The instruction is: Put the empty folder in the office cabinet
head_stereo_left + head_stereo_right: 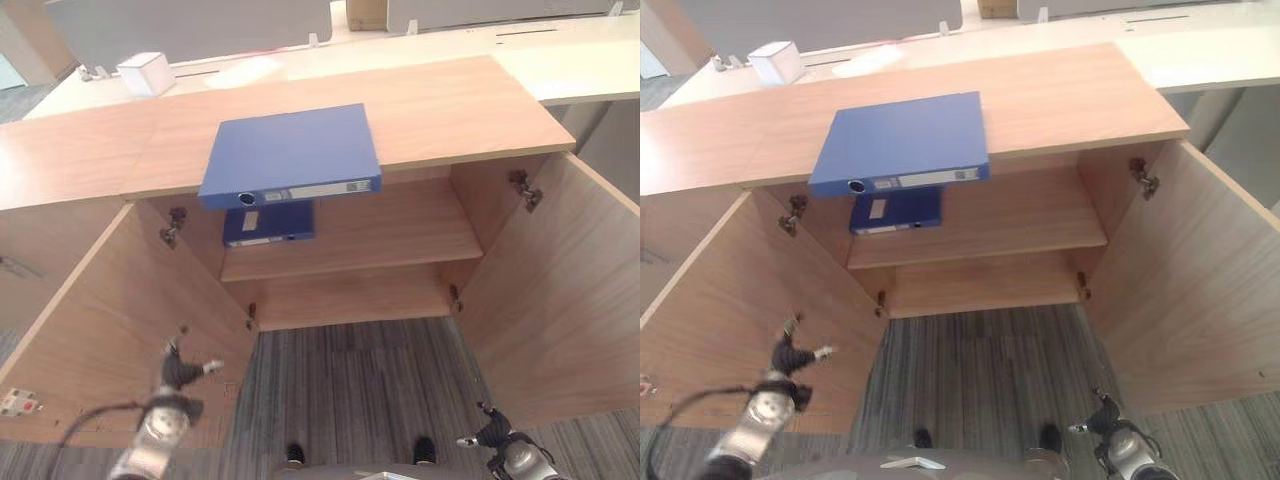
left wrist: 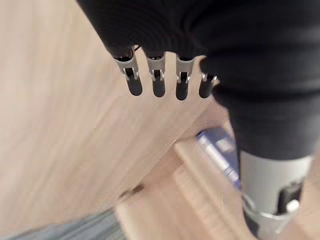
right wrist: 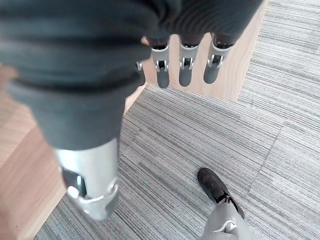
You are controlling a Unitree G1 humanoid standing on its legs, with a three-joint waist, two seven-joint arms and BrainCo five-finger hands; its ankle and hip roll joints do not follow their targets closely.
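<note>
No text is showing legibly: the white spine labels on the two blue ring-binder folders (image 1: pixel 290 155) (image 1: pixel 268 224) are appearing too small to read.

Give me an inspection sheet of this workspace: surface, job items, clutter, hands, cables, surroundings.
Surface: wooden cabinet top, bare apart from one folder; grey striped carpet in front.
Job's things: blue folder lies flat on the cabinet top, its spine overhanging the front edge; office cabinet stands with both doors open; a second blue folder lies on the upper shelf.
Clutter: white box on the pale desk behind.
Hands: left hand low by the left door, fingers straight, empty; right hand low by the right door, fingers straight, empty.
Cables: a black one along the left arm.
Surroundings: pale desk and grey partitions behind the cabinet.
</note>
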